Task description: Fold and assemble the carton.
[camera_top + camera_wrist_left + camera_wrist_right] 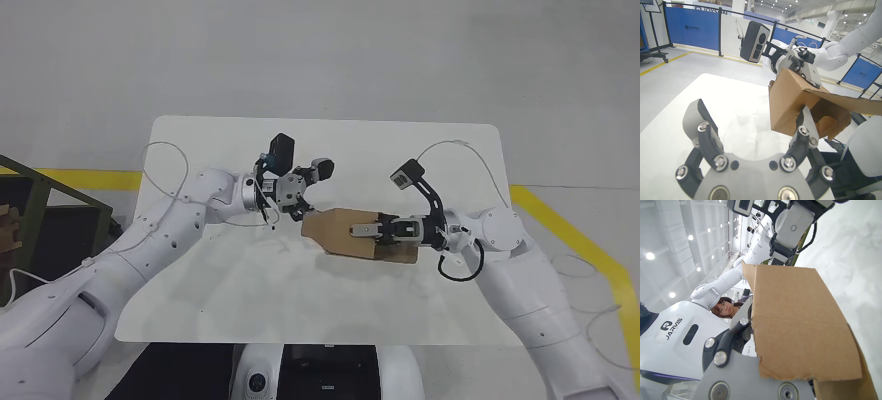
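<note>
The carton [330, 232] [785, 102] [800, 323] is brown corrugated board, partly erected, with one end open and a loose flap projecting. It is positioned over the centre of the tabletop [250, 290] [715, 91].

The right end effector [358, 229] [813, 81] is clamped on an upper wall of the carton. One of its fingers [743, 313] lies along the board's edge.

The left end effector [312, 190] [753, 113] is at the carton's open end. Its fingers are spread wide apart, and one fingertip [806, 115] is against the edge of the opening.

The tabletop is white, matte and round-cornered. The floor [300, 60] is pale grey with yellow lines [100, 180]. Blue perforated partitions [693, 32] in black frames enclose the area. A dark green frame [30, 200] stands beside the tabletop. Round ceiling lights [650, 255] are lit overhead.
</note>
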Robot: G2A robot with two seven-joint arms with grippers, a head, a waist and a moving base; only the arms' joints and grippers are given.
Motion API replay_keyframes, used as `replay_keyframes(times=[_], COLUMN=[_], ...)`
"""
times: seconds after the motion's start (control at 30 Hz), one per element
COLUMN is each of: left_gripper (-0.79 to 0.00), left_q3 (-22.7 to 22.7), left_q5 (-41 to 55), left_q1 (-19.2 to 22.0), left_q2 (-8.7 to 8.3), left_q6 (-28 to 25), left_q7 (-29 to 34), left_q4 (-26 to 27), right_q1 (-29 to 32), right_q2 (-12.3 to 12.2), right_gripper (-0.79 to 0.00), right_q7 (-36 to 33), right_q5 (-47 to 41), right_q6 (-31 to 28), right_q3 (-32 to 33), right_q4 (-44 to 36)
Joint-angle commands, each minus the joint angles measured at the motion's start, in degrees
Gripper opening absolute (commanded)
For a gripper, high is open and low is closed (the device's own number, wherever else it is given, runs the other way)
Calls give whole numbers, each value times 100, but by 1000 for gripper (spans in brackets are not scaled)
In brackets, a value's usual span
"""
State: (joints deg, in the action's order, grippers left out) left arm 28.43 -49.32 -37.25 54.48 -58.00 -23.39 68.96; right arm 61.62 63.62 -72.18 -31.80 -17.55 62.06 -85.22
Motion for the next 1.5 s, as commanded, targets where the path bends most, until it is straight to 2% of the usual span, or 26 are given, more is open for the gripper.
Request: replay_keyframes(times=[0.0, 0.47, 0.8, 0.97, 1.2, 1.47], left_gripper=[0, 0, 0, 0, 0, 0], left_q3=[49, 354, 691, 764, 726, 645], left_q5=[-47, -163, -528, -778, -903, -532], left_q1=[5, -210, -523, -682, -667, -487], left_q2=[5, 65, -174, -284, -320, -210], left_q6=[0, 0, 0, 0, 0, 0], left_q7=[29, 96, -606, -787, -705, -252], left_q4=[-36, 66, 108, 290, 495, 414], right_q1=[-2, -11, 109, 163, 170, 143], right_q2=[-1, -3, -40, -48, -35, -19], right_gripper=[-785, -785, -785, -785, -785, -785], right_q7=[-7, 18, 140, 339, 561, 592], right_q5=[3, -33, -243, -227, -64, 15], right_q6=[11, -9, -107, -78, 7, 38], right_q3=[-3, 13, 273, 344, 285, 205], right_q4=[-1, 22, 74, 53, -23, -61])
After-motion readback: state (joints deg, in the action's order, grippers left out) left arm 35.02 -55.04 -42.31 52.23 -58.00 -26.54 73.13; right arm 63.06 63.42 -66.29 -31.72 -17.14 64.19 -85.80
